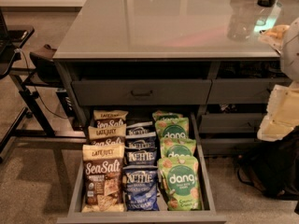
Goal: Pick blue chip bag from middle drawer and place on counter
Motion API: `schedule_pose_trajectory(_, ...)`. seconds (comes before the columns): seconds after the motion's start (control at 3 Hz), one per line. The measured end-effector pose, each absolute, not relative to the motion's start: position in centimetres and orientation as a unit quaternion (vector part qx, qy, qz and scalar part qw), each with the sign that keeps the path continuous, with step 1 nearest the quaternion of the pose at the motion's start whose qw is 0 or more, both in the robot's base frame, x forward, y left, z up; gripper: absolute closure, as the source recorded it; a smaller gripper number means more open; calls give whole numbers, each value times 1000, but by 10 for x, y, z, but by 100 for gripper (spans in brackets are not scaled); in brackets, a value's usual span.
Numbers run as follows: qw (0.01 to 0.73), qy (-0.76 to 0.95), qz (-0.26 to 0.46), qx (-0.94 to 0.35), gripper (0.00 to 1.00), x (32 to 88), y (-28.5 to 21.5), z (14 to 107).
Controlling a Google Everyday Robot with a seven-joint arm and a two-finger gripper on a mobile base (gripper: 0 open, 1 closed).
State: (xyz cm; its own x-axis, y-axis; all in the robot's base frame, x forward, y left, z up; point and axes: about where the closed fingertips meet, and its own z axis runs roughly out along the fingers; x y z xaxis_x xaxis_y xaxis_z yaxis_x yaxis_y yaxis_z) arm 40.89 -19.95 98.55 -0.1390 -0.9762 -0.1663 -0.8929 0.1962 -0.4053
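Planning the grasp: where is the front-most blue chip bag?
Camera view: the blue chip bag lies front-centre in the middle drawer, between a Sea Salt bag and a dang bag; the tool is at the right edge.

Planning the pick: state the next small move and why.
Probably swing the pale gripper, at the right edge, left over the open dark grey middle drawer to the frontmost dark blue glossy chip bag: it lies uncovered, nearest the front lip.
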Motion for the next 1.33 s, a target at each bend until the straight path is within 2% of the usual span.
schedule_pose_trajectory(0.67, 213, 741, -107, -627, 0, 411, -194, 985)
schedule_pose_trajectory(1.33, 289, 717, -21, -634, 0, 455, -180, 923)
